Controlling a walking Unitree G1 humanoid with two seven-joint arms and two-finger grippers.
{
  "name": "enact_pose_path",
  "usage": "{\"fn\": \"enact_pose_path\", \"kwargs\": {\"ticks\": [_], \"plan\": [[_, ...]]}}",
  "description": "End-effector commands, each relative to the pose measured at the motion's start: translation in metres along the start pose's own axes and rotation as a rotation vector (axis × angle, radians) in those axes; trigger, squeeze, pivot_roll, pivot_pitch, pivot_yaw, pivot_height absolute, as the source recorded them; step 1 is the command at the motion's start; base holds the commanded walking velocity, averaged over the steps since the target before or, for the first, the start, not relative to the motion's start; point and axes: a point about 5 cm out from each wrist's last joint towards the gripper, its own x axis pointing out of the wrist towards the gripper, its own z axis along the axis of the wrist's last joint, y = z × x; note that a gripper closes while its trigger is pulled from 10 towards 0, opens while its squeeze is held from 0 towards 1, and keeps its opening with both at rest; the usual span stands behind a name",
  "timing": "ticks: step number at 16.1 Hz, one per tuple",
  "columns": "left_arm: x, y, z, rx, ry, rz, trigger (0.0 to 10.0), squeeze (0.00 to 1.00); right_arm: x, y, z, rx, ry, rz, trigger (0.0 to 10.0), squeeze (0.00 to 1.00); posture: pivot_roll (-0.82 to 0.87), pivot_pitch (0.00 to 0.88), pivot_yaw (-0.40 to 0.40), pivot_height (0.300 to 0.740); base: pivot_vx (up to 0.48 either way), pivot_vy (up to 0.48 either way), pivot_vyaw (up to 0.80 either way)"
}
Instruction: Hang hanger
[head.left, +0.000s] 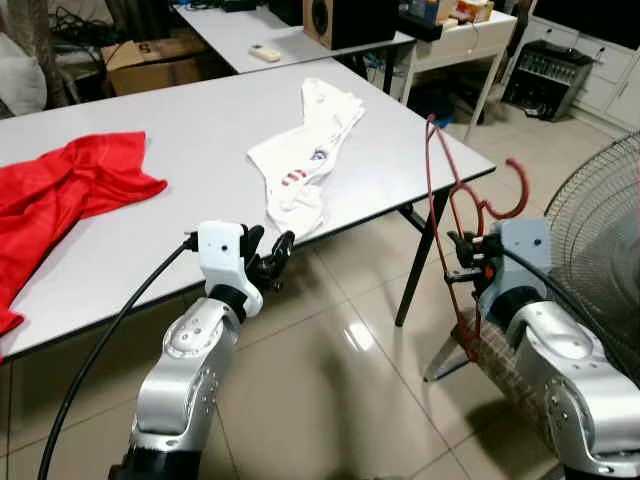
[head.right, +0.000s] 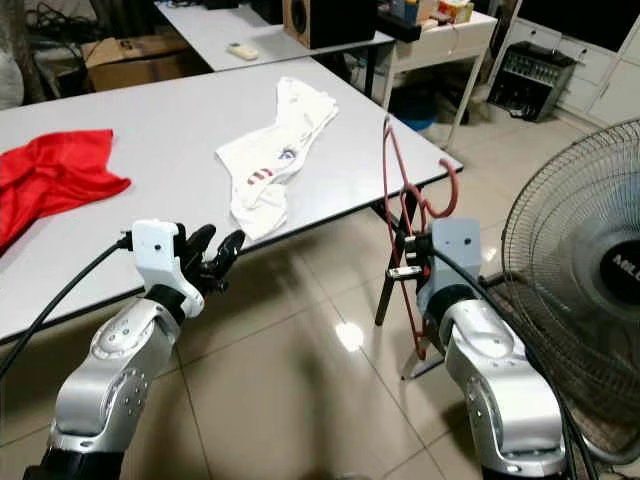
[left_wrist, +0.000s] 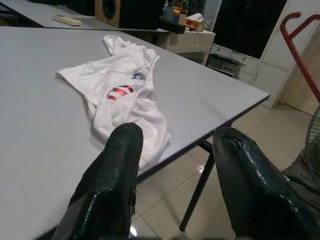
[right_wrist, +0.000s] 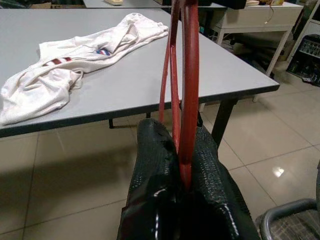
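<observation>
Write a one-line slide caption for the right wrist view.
Right gripper clamps a red hanger upright before the grey table with its white garment.

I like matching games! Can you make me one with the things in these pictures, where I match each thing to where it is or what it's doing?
Things:
1. red hanger
2. white shirt
3. red cloth
4. left gripper

Places or states:
A. crumpled near the table's right edge
B. open, holding nothing
C. clamped in the right gripper
D. lying on the table's left part

Pairs: 1-C, 2-A, 3-D, 4-B
</observation>
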Motion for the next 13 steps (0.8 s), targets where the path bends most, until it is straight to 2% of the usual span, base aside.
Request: {"fn": "enact_pose_path", "kwargs": {"ticks": [1,3,8,10,13], "plan": [[-0.0010,0.0039,-0.0002,-0.004,-0.005,0.029,10.0,0.00,0.0000,-0.0006,0.0026,-0.002,-0.016,0.009,10.0,0.00,-0.12,0.016,0.004,0.740,0.416,0.000,0.00],[-0.0022,0.0077,-0.0010,-0.012,-0.015,0.058,10.0,0.00,-0.0002,-0.0008,0.0047,-0.003,-0.024,0.020,10.0,0.00,-0.13,0.013,0.003,0.740,0.422,0.000,0.00],[0.0006,0.0085,0.0004,-0.009,-0.021,0.048,10.0,0.00,-0.0011,-0.0026,0.0036,0.003,-0.032,0.011,10.0,0.00,-0.14,0.000,0.014,0.740,0.424,0.000,0.00],[0.0026,0.0072,-0.0007,-0.008,-0.014,0.030,10.0,0.00,-0.0014,-0.0010,0.0037,0.068,-0.023,0.042,10.0,0.00,-0.14,0.000,0.021,0.740,0.424,0.000,-0.80],[0.0017,0.0035,-0.0060,0.002,0.006,0.002,10.0,0.00,-0.0053,-0.0007,0.0003,0.056,-0.021,0.049,10.0,0.00,-0.14,0.000,0.023,0.740,0.424,0.000,-0.80]]}}
